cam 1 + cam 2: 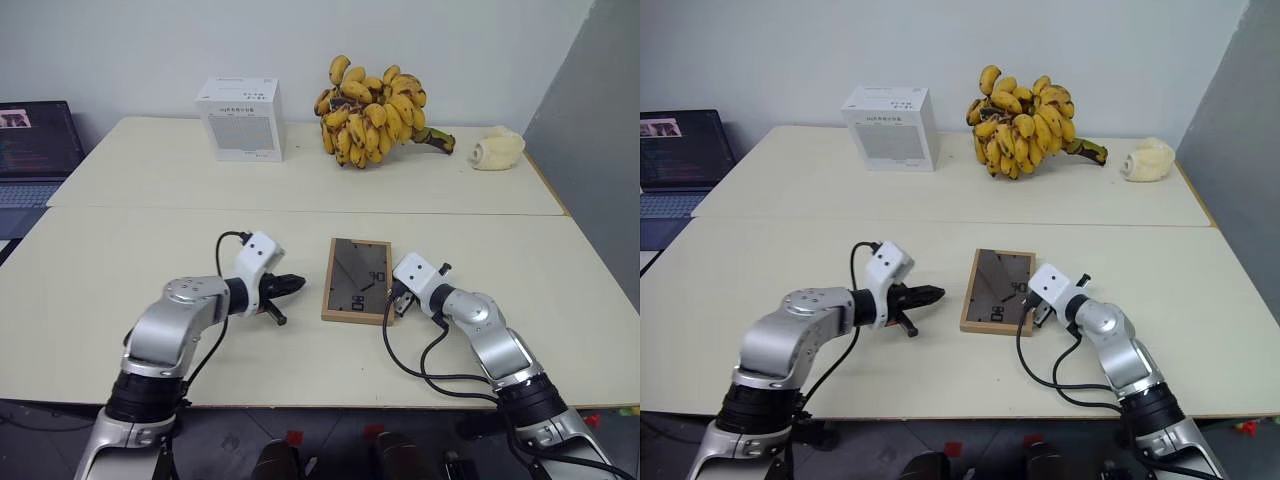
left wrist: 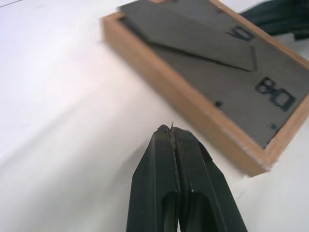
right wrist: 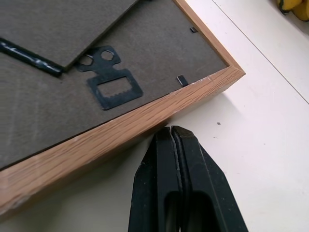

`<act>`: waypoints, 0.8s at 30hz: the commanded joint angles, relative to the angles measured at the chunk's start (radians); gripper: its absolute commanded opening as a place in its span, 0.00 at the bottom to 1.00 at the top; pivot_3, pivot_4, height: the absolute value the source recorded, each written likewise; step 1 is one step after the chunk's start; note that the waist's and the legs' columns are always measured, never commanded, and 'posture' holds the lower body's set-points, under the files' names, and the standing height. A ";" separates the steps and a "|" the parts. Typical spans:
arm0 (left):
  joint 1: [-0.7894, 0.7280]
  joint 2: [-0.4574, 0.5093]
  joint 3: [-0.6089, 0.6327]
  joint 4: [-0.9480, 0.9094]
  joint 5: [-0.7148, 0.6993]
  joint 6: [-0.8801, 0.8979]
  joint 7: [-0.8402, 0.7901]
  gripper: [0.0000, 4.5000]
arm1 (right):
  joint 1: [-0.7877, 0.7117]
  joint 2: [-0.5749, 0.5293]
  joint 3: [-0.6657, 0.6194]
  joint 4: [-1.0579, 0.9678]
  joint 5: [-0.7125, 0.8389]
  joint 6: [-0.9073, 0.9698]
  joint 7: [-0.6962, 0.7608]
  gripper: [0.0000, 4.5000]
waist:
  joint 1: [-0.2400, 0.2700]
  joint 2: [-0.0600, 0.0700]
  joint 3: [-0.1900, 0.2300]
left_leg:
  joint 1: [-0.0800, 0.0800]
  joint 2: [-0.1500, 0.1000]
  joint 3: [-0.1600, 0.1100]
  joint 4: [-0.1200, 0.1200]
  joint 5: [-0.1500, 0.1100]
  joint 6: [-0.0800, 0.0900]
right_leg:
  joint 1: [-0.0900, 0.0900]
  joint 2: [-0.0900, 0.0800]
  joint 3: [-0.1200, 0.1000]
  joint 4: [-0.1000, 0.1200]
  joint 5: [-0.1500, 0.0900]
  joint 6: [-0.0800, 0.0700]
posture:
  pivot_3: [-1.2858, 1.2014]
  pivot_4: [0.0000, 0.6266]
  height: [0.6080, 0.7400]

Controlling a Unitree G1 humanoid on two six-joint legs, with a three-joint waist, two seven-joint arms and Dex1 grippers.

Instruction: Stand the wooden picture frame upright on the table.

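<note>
Light wood, dark grey backing: the wooden picture frame (image 1: pixel 357 281) lies flat, back side up, on the near half of the table (image 1: pixel 120 270), just this side of the seam. I can see the fold-out stand (image 2: pixel 193 36) lying flush against the backing, and a small sawtooth hanger (image 3: pixel 115 87) near one edge.

Left gripper (image 1: pixel 296 284): fingers pressed together, empty, tip just off the frame's left edge with a sliver of table between. Right gripper (image 3: pixel 171 131): also closed on nothing, tip right up against the frame's wooden rim near the middle of its right side; touching or a hair short, I can't say.

Handling, my read: light, rigid, won't flex. Glass side is presumably face down, so no dropping it or dragging it hard. On this smooth top it will likely skate if I push from one side only.

Where I'd take hold: the wooden rim, pinched across its thickness on a long side, once an edge is levered up. Stand needs swinging out first; its free tip is the only thing thin fingers can get under.

Far side, well clear: white box (image 1: pixel 240 118), bananas (image 1: pixel 375 110).
</note>
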 commanded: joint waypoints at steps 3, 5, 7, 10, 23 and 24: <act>-0.053 0.074 0.124 -0.033 -0.299 0.378 -0.122 0.00 | -0.003 -0.007 0.005 -0.039 0.003 -0.039 0.016 0.00 | 0.000 0.000 0.000 | 0.000 0.000 0.000 0.000 0.000 0.000 | 0.000 0.000 0.000 0.000 -0.001 0.002 | 0.52 0.24 1.00; -0.085 0.084 0.151 0.010 -0.371 0.489 -0.147 0.00 | -0.003 -0.014 0.009 -0.033 -0.003 -0.050 0.020 0.00 | 0.000 -0.001 0.001 | 0.000 0.000 0.000 0.000 0.000 0.000 | 0.000 0.000 -0.001 0.000 -0.001 0.002 | 0.52 0.24 1.00; -0.108 0.076 0.162 0.071 -0.380 0.540 -0.121 0.00 | -0.005 -0.017 0.008 -0.025 -0.006 -0.057 0.019 0.00 | 0.000 -0.001 0.001 | 0.000 0.000 0.000 0.000 0.000 0.000 | 0.000 0.000 0.000 0.000 -0.002 0.002 | 0.52 0.24 1.00; -0.103 0.071 0.168 0.092 -0.372 0.505 -0.078 0.00 | -0.010 -0.023 0.006 -0.019 -0.011 -0.062 0.016 0.00 | -0.001 -0.001 0.001 | 0.000 0.000 0.000 0.000 0.000 0.000 | 0.000 0.000 -0.001 0.000 -0.002 0.003 | 0.52 0.24 1.00; -0.164 0.083 0.165 0.223 -0.455 0.578 -0.058 0.61 | 0.010 -0.052 0.011 -0.020 -0.022 -0.085 0.020 0.00 | 0.000 -0.001 0.001 | 0.000 0.000 -0.001 -0.001 0.000 0.000 | 0.000 0.000 -0.001 0.000 -0.002 0.000 | 0.52 0.24 1.00; -0.165 0.083 0.162 0.229 -0.456 0.576 -0.055 0.66 | 0.012 -0.053 0.011 -0.021 -0.022 -0.086 0.020 0.00 | 0.000 -0.001 0.001 | 0.000 0.000 0.000 -0.001 0.000 0.000 | 0.000 0.000 -0.001 0.000 -0.002 0.000 | 0.52 0.24 1.00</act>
